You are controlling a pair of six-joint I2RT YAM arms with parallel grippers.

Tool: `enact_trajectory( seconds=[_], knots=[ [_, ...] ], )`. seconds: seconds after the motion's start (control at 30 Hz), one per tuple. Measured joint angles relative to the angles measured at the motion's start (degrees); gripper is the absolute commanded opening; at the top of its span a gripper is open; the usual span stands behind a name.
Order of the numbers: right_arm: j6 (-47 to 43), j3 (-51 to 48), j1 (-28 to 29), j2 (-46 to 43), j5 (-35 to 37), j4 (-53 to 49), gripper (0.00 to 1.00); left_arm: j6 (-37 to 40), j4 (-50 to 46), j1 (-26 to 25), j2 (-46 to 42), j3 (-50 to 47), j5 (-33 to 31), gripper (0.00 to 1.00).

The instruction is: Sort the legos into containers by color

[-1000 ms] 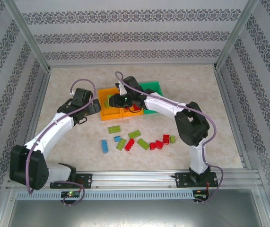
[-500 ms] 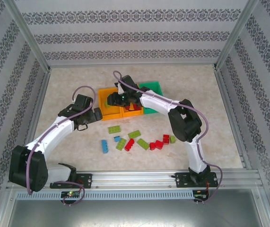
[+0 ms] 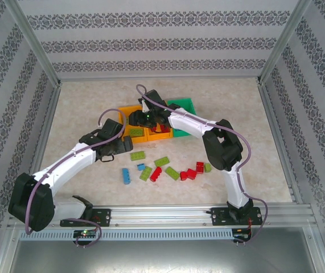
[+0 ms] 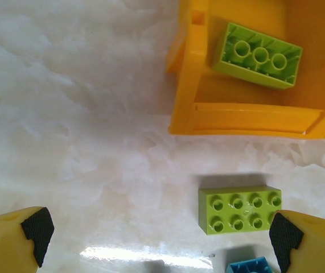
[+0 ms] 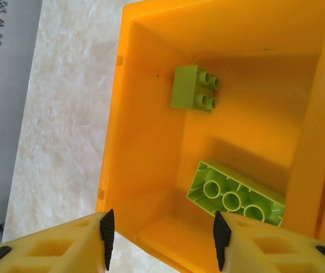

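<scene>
The left gripper (image 4: pixel 159 242) is held low over the table (image 4: pixel 65 114), its jaws spread wide with nothing between them. A lime green brick (image 4: pixel 240 209) is seen studs up on the table, just beside the right-hand fingertip, at its ten o'clock. A blue brick (image 4: pixel 249 266) lies at six o'clock of the lime one.

The right gripper (image 5: pixel 162 239) is poised above the end orange bin (image 5: pixel 145 114), its jaws parted moderately and empty. Two lime pieces are seen in that bin: a small brick (image 5: pixel 193 87) on its side at twelve o'clock and an overturned long brick (image 5: pixel 236 196) at five o'clock.

From above, the loose legos (image 3: pixel 162 161) are seen scattered at six o'clock of the containers (image 3: pixel 184 107).
</scene>
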Motion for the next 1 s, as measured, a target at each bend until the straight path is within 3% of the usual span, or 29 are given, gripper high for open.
enact_trajectory(
  seconds=[0.2, 0.3, 0.47, 0.57, 1.0],
  knots=[
    [-0.3, -2.9, 0.0, -2.9, 2.0, 1.0, 0.60, -0.5, -0.1, -0.7, 0.4, 0.2, 2.0, 1.00],
    [-1.0, -4.7, 0.0, -6.3, 4.0, 1.0, 0.62, -0.7, -0.5, -3.6, 4.0, 1.8, 3.3, 0.99],
    [-1.9, -8.8, -1.0, -13.9, 7.6, 1.3, 0.76, -2.6, -0.6, -8.4, 12.0, 4.5, 5.1, 0.99],
    [-2.1, -14.2, -3.2, -19.3, 9.8, 2.1, 0.83, -3.9, -0.7, -9.1, 13.9, 4.8, 5.6, 0.99],
    [-3.8, -35.6, -15.5, -35.6, 18.1, 0.2, 0.88, -5.3, -0.4, -9.1, 23.1, 9.8, 6.8, 0.96]
  ],
)
